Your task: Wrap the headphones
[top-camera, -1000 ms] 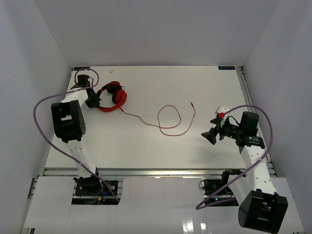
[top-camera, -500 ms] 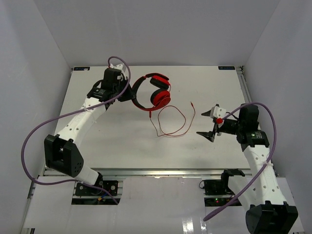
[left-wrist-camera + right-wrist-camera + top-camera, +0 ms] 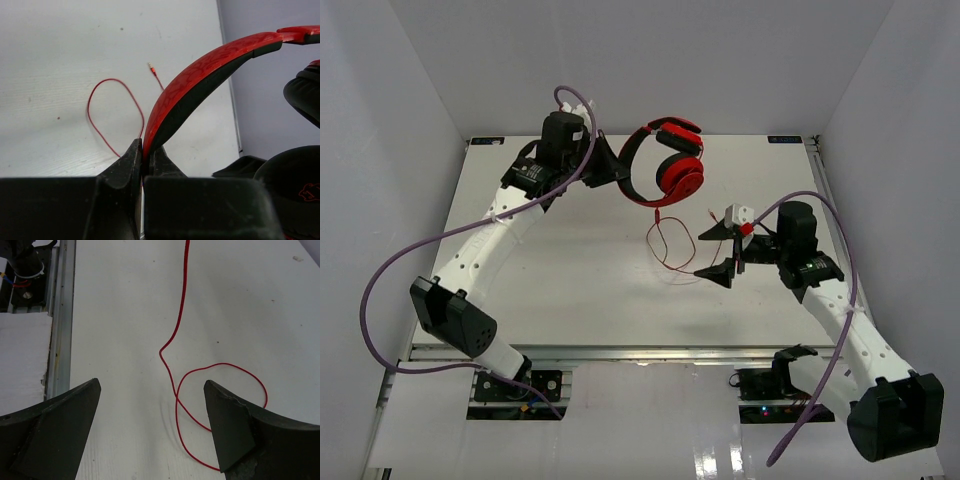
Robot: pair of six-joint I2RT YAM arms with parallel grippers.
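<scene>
My left claw (image 3: 612, 168) is pinching the headphones (image 3: 678, 176) by the headband (image 3: 200, 75) — they are held up over the far middle of the table (image 3: 560, 270). The cord (image 3: 665, 245) drops from them and loops on the table — my right claw (image 3: 720, 251) is spread wide, just beside that loop.

Red headphones (image 3: 680, 178), red cord (image 3: 110, 79)

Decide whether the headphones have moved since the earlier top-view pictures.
Yes. The headphones, clamped in the left gripper, have gone rightward from the far-left corner of the table toward its middle, now overlapping the far edge.
</scene>
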